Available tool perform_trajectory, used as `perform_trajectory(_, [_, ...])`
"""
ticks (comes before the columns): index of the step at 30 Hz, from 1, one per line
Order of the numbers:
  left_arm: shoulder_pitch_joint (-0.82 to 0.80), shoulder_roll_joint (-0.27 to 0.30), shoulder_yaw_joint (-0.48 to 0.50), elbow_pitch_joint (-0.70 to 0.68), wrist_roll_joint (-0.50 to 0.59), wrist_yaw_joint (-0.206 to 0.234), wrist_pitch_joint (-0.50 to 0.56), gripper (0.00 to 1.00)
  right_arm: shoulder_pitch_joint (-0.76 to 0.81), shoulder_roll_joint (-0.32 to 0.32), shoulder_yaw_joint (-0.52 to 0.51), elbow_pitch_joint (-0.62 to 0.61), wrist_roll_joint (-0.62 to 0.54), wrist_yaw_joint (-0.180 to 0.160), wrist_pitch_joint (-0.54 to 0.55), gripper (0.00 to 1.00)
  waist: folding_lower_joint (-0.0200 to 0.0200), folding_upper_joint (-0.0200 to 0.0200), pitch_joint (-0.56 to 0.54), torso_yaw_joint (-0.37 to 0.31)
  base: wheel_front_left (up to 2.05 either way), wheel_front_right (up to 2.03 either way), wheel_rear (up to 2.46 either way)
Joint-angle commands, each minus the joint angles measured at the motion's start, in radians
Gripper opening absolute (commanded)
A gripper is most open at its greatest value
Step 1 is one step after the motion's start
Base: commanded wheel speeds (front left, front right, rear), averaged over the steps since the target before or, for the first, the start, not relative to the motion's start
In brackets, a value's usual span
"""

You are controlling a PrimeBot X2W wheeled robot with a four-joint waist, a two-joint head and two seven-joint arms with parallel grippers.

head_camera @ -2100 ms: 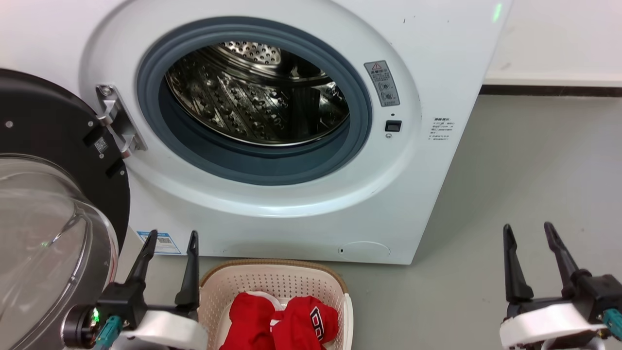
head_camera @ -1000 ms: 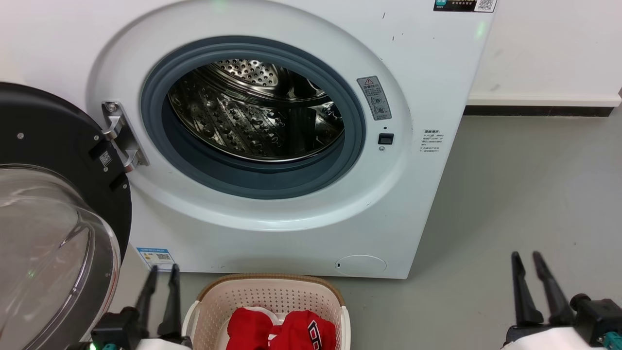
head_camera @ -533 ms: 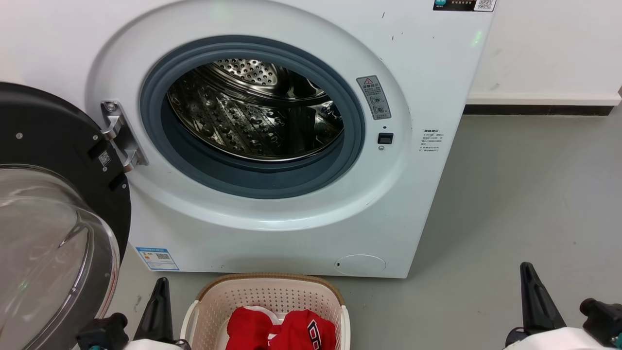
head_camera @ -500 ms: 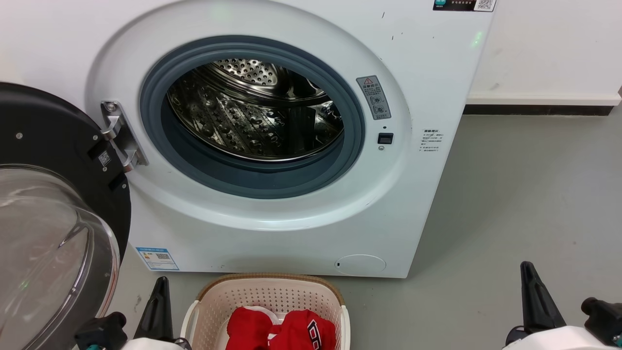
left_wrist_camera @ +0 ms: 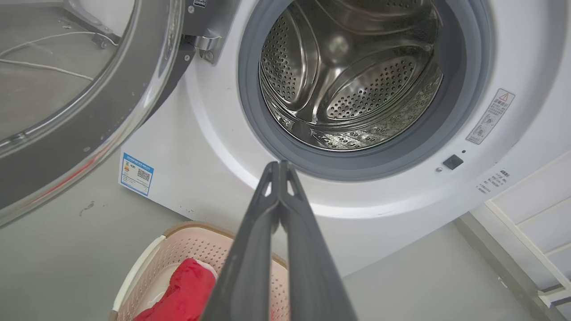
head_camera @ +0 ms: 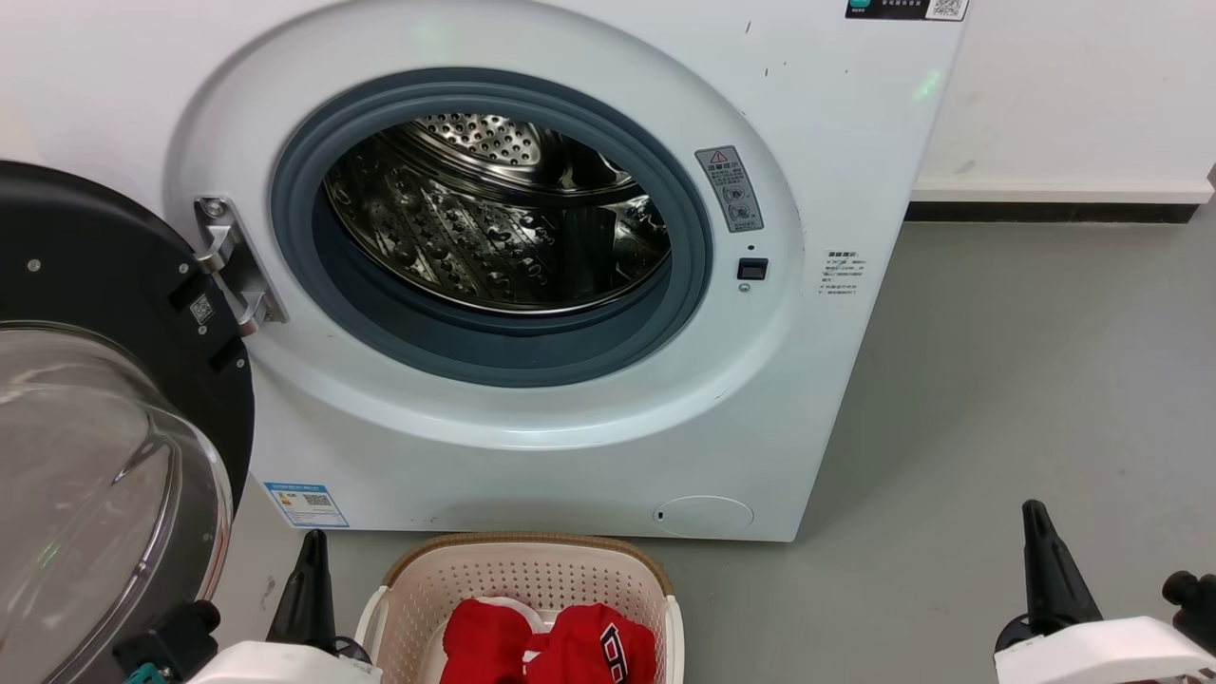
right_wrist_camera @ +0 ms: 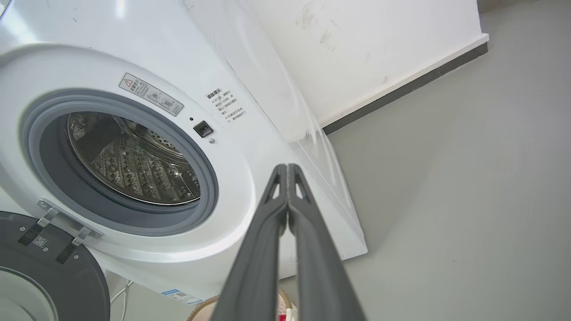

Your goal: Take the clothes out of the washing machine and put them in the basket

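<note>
The white washing machine (head_camera: 836, 142) stands with its door (head_camera: 104, 408) swung open to the left, and its steel drum (head_camera: 494, 218) holds no fabric that I can see. Red clothes (head_camera: 551, 641) lie in the cream basket (head_camera: 527, 570) on the floor in front of it, also seen as clothes (left_wrist_camera: 183, 292) in the basket (left_wrist_camera: 147, 263) from the left wrist. My left gripper (head_camera: 312, 560) is shut, low at the basket's left; its fingertips (left_wrist_camera: 279, 167) meet, holding nothing. My right gripper (head_camera: 1035, 532) is shut and empty at lower right, tips (right_wrist_camera: 287, 169) together.
Grey floor (head_camera: 1026, 380) stretches to the right of the washer, up to a white wall with a dark skirting strip (head_camera: 1054, 211). The open glass door takes up the left side beside my left arm.
Both grippers have closed from open and dropped lower in the head view. The head camera shifted, so the washer sits a little lower in view. The clothes and basket stay put.
</note>
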Motion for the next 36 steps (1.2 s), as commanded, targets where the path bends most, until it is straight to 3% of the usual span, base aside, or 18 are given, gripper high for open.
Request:
perform_trajectory(1, [-0.032, 0.005, 0.006, -0.010, -0.038, -0.003, 0.007, 0.00, -0.034, -0.004, -0.002, -0.008, 0.039, 0.000, 0.007, 0.00, 0.0000, -0.0001, 0.000, 0.000, 0.00, 0.00, 0.00])
perform_trajectory(36, [-0.094, -0.003, 0.020, 0.017, -0.484, -0.012, 0.118, 0.00, -0.096, -0.006, -0.010, 0.027, 0.492, 0.000, 0.119, 0.00, 0.0000, -0.0001, 0.007, -0.004, 0.00, 0.00, 0.00])
